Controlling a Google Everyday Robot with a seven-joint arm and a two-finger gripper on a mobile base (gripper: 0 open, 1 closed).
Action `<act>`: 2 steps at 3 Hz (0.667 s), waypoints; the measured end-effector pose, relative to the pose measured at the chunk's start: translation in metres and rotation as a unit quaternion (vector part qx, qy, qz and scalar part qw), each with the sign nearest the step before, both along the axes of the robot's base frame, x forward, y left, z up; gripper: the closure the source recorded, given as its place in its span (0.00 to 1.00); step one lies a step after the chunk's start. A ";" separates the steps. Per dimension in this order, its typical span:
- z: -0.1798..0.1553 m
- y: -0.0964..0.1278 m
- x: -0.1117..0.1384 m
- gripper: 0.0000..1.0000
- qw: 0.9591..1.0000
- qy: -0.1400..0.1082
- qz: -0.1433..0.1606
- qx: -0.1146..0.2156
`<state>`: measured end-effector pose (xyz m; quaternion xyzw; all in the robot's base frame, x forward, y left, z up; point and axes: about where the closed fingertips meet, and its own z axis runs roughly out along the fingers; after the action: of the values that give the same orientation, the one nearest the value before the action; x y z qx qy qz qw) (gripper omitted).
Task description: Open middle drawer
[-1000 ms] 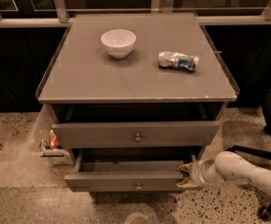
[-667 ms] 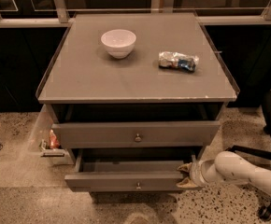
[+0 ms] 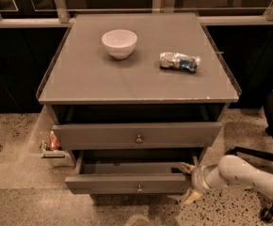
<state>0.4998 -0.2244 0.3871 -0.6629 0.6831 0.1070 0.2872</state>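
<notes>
The jaws have visibly opened in the last second: the gripper [image 3: 189,182] stays at the near right, open at the right end of the middle drawer [image 3: 127,183], which stands well pulled out below the upper drawer [image 3: 103,135]. Pulling from one end could rack it, so draw straight toward the near side. Two drawer fronts show, each with one knob [image 3: 139,188]. On the counter [image 3: 127,86] sit one white bowl [image 3: 119,42] and one snack packet [image 3: 179,61].
</notes>
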 end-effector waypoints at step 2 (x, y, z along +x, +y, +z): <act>0.006 -0.005 -0.079 0.61 1.000 0.005 0.015 0.003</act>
<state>0.4207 -0.2292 0.3929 -0.6720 0.6740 0.1168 0.2837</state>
